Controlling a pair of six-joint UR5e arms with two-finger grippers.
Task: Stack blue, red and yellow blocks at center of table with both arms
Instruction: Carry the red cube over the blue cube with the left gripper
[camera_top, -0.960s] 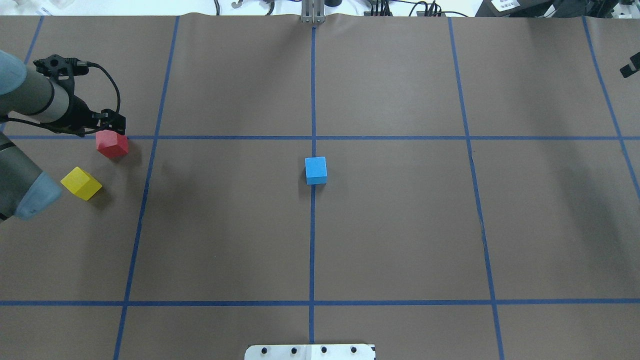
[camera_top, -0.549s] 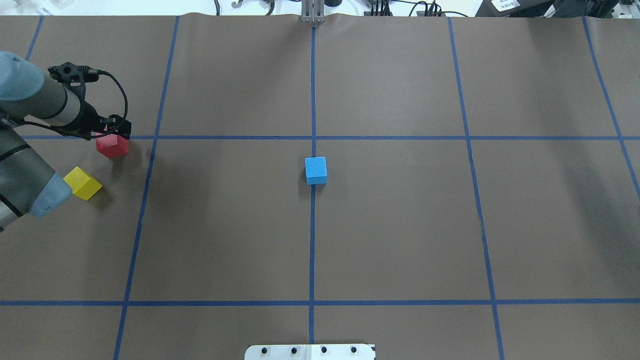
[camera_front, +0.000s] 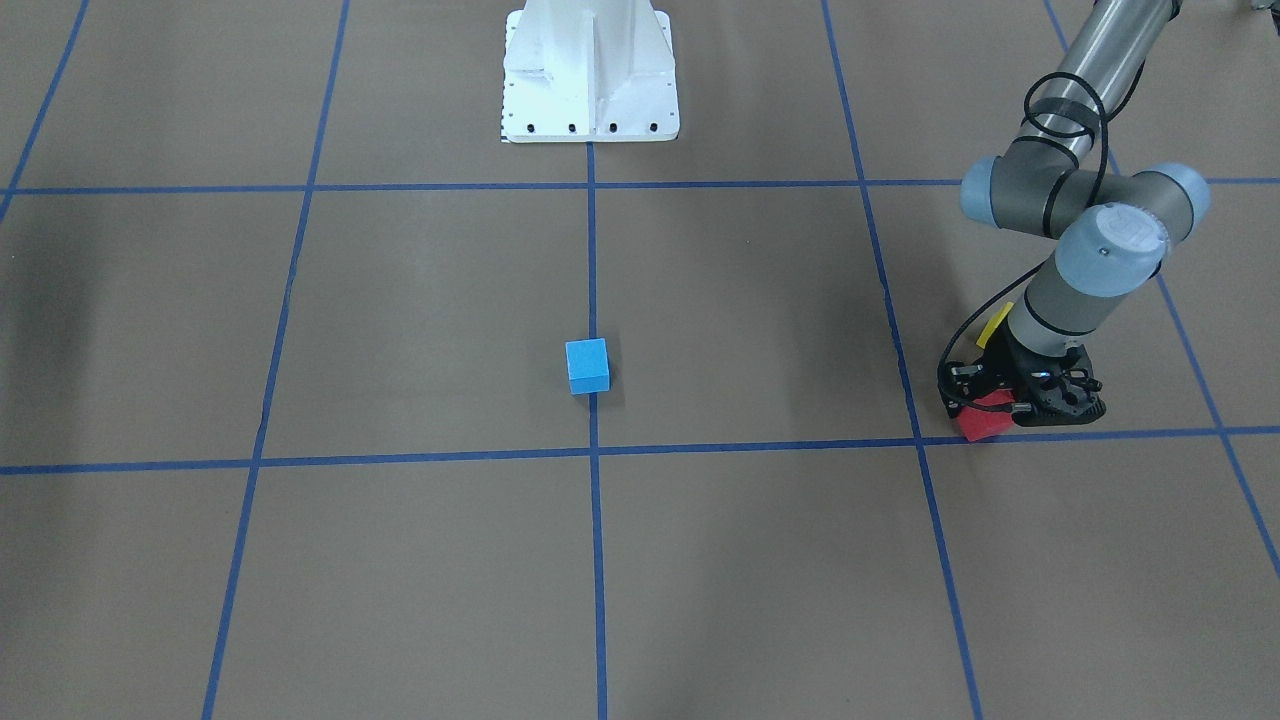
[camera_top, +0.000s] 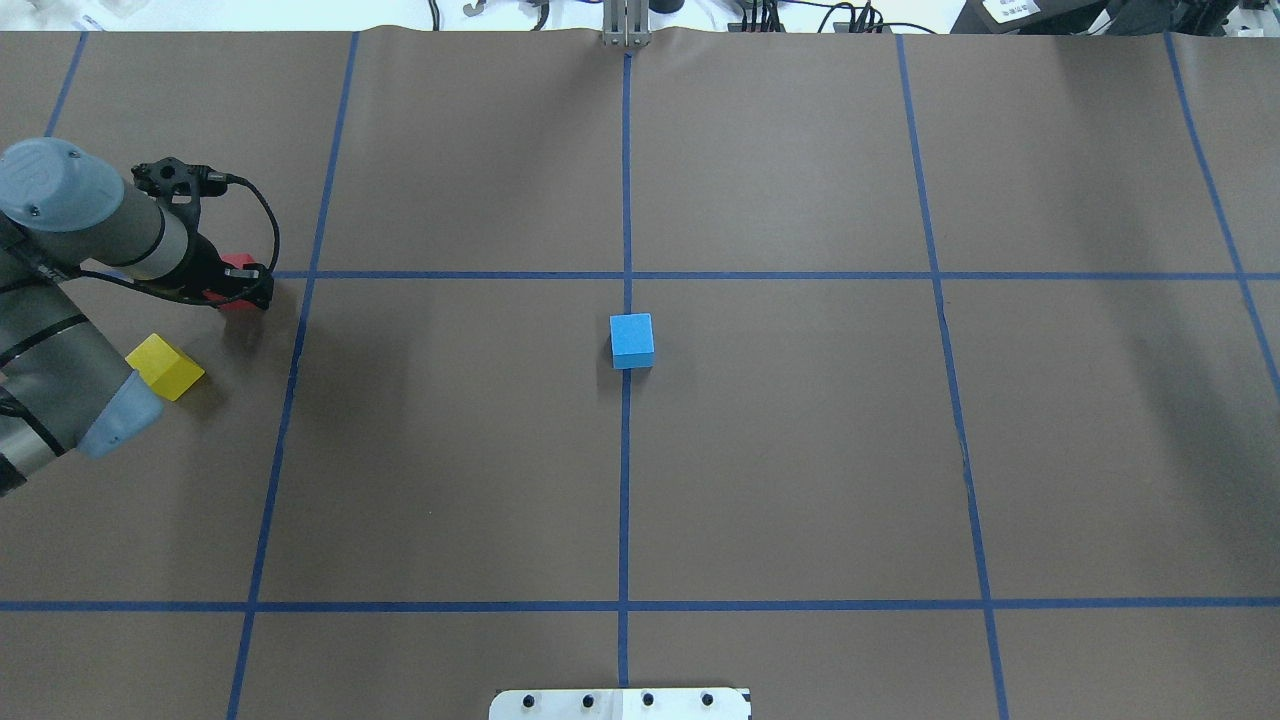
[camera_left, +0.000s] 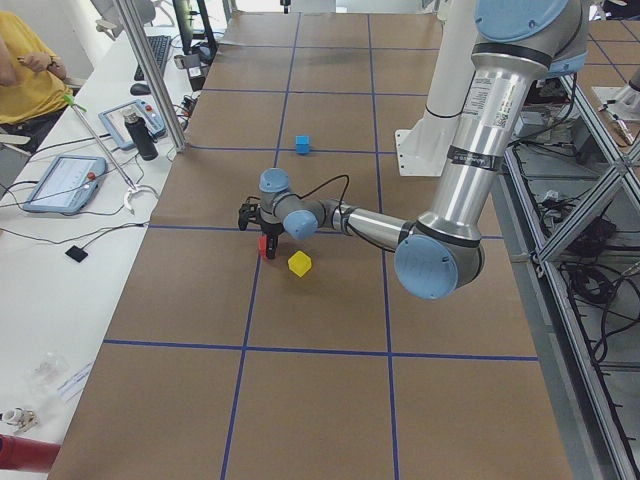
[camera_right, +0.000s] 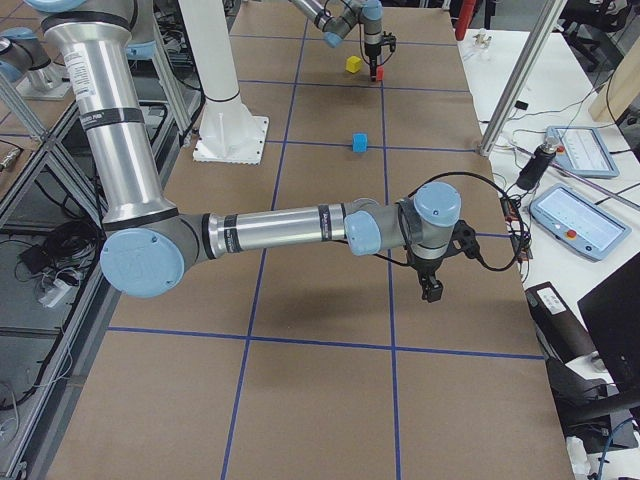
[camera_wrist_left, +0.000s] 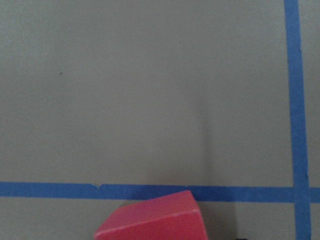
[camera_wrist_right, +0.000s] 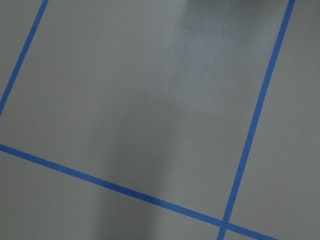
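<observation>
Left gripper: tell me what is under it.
The red block lies under the left gripper, beside a blue tape line. Only part of it shows; the gripper covers the rest, so finger contact cannot be seen.

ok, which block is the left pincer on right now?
The red block: the left pincer is down over it. The yellow block lies apart, uncovered, and the blue block sits alone at the centre.

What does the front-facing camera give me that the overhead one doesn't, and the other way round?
Only front-facing: a clear face of the red block below the left hand; overhead, the hand hides most of it. Only overhead: the yellow block in full; front-facing shows just a sliver behind the arm. Both: the blue block alone at the centre, and the left hand down at the red block.
</observation>
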